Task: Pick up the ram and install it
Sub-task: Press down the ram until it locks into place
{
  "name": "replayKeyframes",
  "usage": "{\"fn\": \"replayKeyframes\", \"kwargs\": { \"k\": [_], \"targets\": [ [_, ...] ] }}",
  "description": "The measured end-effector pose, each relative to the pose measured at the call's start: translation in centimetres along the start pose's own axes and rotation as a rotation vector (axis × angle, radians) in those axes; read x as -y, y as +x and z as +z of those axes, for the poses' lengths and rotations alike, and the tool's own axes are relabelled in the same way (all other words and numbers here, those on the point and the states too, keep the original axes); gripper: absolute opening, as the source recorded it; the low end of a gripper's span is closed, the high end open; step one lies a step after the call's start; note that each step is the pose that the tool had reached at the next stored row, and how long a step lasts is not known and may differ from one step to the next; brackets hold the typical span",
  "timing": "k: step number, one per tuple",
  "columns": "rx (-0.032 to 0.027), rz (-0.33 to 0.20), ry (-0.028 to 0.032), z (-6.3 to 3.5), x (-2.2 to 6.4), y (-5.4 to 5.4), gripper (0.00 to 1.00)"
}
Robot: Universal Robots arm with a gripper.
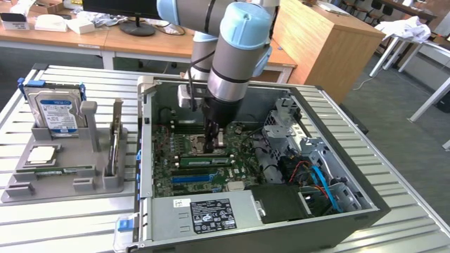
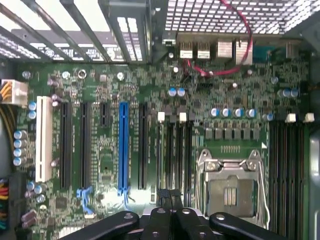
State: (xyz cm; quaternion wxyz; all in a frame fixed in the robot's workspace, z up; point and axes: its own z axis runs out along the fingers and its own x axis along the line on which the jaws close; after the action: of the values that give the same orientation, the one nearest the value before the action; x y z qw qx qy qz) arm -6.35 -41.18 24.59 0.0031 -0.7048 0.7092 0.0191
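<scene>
Gripper [image 1: 213, 138], closed and empty-looking, hangs above the motherboard [image 2: 150, 100].

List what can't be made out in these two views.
- Exterior view: the gripper tips blend into dark board parts, so any held thing cannot be told.
- Exterior view: the ram on the motherboard is too small to tell seated from resting.
- Exterior view: the tray's upright strip is edge-on, its face hidden.

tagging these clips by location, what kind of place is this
Most likely a robotics lab or workshop set up for PC assembly. An open computer case lies on a slatted metal table, a grey parts fixture holding a hard drive sits beside it, and wooden desks stand behind.
</scene>
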Motion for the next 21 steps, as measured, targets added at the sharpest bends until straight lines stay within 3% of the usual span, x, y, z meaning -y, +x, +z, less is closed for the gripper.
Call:
{"fn": "replayKeyframes", "kwargs": {
  "k": [14,21],
  "targets": [
    [0.0001,0.000,0.0001,0.10,-2.18,0.0,0.10],
    [0.0000,0.000,0.0000,0.10,-2.47,0.0,0.10]
  ]
}}
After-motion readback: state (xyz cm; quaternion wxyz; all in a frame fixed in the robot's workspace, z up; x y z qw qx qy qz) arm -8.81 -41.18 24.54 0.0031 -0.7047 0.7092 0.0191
